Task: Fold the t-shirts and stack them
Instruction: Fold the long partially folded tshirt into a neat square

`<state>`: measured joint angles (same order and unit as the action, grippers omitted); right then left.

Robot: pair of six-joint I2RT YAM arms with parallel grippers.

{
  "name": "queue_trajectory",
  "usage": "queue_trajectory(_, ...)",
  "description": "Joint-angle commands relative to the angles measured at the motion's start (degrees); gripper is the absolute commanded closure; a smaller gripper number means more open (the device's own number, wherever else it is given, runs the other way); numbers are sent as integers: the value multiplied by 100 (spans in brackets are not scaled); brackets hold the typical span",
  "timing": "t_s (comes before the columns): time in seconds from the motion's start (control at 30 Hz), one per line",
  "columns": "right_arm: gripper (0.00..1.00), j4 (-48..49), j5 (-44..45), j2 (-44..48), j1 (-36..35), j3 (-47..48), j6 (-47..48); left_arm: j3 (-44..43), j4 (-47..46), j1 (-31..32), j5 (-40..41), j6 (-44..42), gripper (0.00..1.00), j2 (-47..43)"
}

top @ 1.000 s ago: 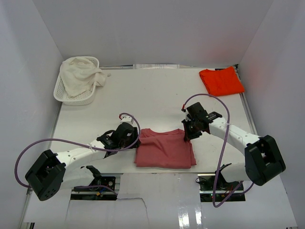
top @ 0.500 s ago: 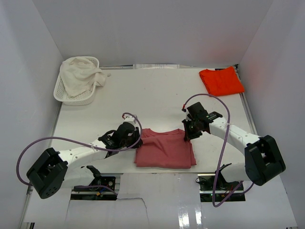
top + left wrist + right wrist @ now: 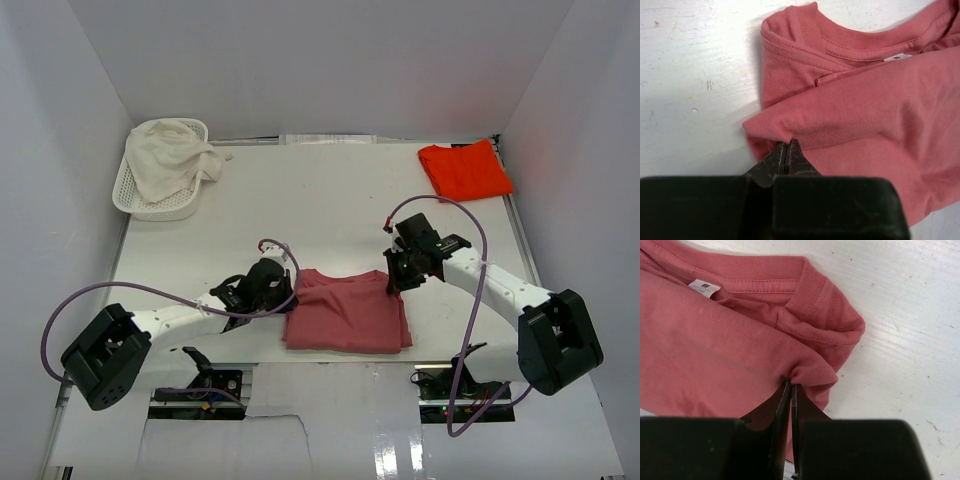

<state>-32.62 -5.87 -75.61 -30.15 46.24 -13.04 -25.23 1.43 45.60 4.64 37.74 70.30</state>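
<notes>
I am pinching my left gripper (image 3: 787,148) together on a folded edge of the rose-red t-shirt (image 3: 865,100), at its left side just below the neckband (image 3: 840,47). The jaws are meeting with only a thin bite of cloth between them. My right gripper (image 3: 791,386) is doing the same at the shirt's right side, squeezing a small tuck of fabric beside the collar and its white label (image 3: 704,288).

The shirt is lying partly folded on the table (image 3: 320,200), between my two arms. Well beyond its far right corner the orange-red t-shirt (image 3: 465,170) is lying flat. Well beyond its far left corner a white cloth (image 3: 170,160) is spilling over the rim of a basket (image 3: 128,203).

I am judging both bites to be shallow, possibly catching only the top layer. If I am lifting from here, an edge could be slipping out, or the lower layers could be staying behind and the fold opening up. If my arms are travelling unevenly, the shirt will be skewing and creasing instead of folding square.
</notes>
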Motion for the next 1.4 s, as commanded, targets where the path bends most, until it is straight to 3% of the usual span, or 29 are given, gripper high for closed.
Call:
queue_trajectory(0.0, 92, -103, -116, 231, 36, 52, 47, -297, 401, 36, -25, 6, 100, -315)
queue_trajectory(0.33, 92, -253, -116, 583, 44, 52, -41, -1036, 1403, 36, -51, 58, 100, -860)
queue_trajectory(0.87, 92, -499, 51, 934, 466, -62, 38, -993, 1729, -104, 546, 436, 100, -675)
queue_trajectory(1.37, 92, -517, -81, 917, 660, -45, 126, -1185, 1755, -394, 467, 296, 100, -834)
